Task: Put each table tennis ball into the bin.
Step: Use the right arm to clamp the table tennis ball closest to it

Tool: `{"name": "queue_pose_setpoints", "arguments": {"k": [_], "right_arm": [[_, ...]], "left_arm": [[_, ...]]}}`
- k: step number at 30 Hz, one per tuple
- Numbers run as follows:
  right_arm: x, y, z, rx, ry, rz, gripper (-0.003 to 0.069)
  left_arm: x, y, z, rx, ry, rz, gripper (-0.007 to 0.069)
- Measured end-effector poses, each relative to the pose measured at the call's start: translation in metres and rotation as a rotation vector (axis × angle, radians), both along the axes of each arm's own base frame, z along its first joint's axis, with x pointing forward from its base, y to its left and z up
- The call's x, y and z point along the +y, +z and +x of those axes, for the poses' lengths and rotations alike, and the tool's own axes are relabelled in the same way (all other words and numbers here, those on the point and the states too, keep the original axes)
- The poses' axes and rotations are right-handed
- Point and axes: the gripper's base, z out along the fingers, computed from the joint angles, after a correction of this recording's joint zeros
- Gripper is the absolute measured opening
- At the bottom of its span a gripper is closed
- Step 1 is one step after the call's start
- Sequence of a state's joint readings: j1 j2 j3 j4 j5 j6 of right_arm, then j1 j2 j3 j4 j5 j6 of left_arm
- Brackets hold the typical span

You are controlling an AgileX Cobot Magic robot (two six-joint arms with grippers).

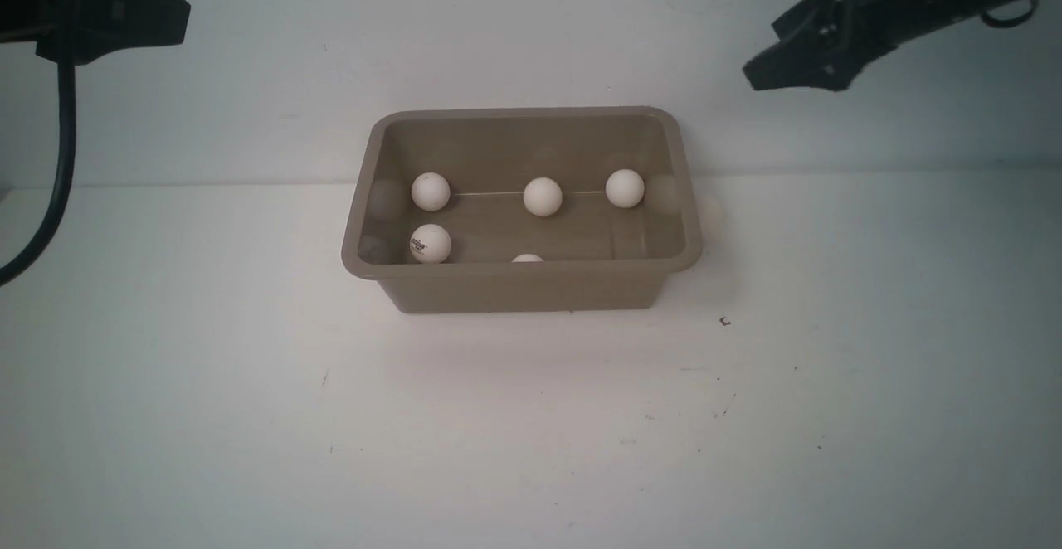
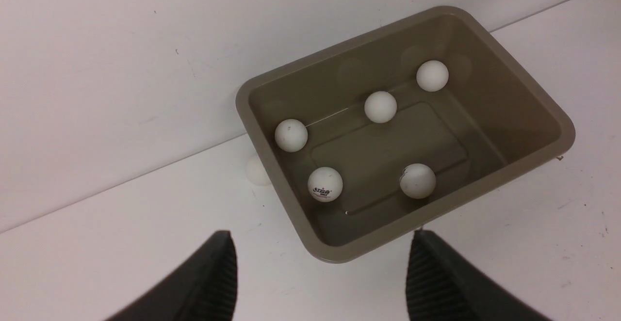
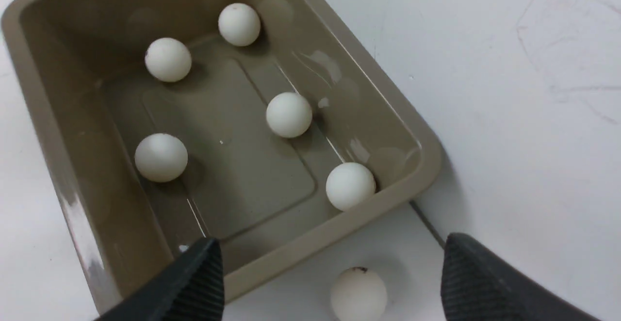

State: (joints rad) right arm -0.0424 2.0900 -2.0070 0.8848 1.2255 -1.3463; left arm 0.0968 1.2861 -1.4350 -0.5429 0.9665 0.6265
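The taupe bin [image 1: 523,288] stands against the back wall in the middle. Several white table tennis balls [image 1: 543,196] lie inside it; one [image 2: 325,184] has a black logo. One more ball [image 3: 359,293] lies on the table outside the bin's right end, faintly seen in the front view [image 1: 709,213]. My right gripper [image 3: 332,243] is open and empty, raised above that ball. My left gripper [image 2: 321,237] is open and empty, raised off the bin's [image 2: 271,166] left near corner. A faint round white shape [image 2: 257,169], possibly a ball, sits by the bin's left wall.
The white table [image 1: 531,433] meets a white back wall just behind the bin [image 3: 310,238]. A black cable [image 1: 62,159] hangs from the left arm at the far left. Both arms [image 1: 796,68] are high at the upper corners.
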Motion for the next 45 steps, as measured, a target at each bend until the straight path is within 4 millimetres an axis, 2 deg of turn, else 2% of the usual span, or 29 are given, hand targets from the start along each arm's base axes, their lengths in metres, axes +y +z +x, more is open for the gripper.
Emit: {"name": "queue_pose_setpoints", "arguments": {"k": [2, 7, 17, 21, 25, 30, 33, 45], "right_arm": [[-0.013, 0.002, 0.002, -0.046, 0.007, 0.026, 0.0547], [-0.025, -0.008, 0.008, -0.076, 0.022, 0.014, 0.0547], [-0.027, -0.098, 0.035, 0.06, 0.054, 0.024, 0.0547], [-0.025, -0.128, 0.04, 0.103, 0.066, 0.023, 0.0547], [-0.013, -0.144, 0.043, 0.115, 0.08, 0.0, 0.0547], [0.02, -0.156, 0.046, 0.089, 0.108, -0.082, 0.0547], [0.033, -0.162, 0.048, 0.063, 0.105, -0.122, 0.0547], [0.03, -0.167, 0.055, 0.034, 0.028, -0.178, 0.0547]], "left_arm": [[0.0, 0.0, 0.0, 0.0, 0.0, 0.0, 0.0426], [0.0, 0.0, 0.0, 0.0, 0.0, 0.0, 0.0426], [0.0, 0.0, 0.0, 0.0, 0.0, 0.0, 0.0426], [0.0, 0.0, 0.0, 0.0, 0.0, 0.0, 0.0426], [0.0, 0.0, 0.0, 0.0, 0.0, 0.0, 0.0426], [0.0, 0.0, 0.0, 0.001, -0.001, 0.0, 0.0426], [0.0, 0.0, 0.0, 0.006, -0.003, 0.001, 0.0426], [-0.001, -0.002, -0.002, 0.023, -0.013, 0.002, 0.0426]]}}
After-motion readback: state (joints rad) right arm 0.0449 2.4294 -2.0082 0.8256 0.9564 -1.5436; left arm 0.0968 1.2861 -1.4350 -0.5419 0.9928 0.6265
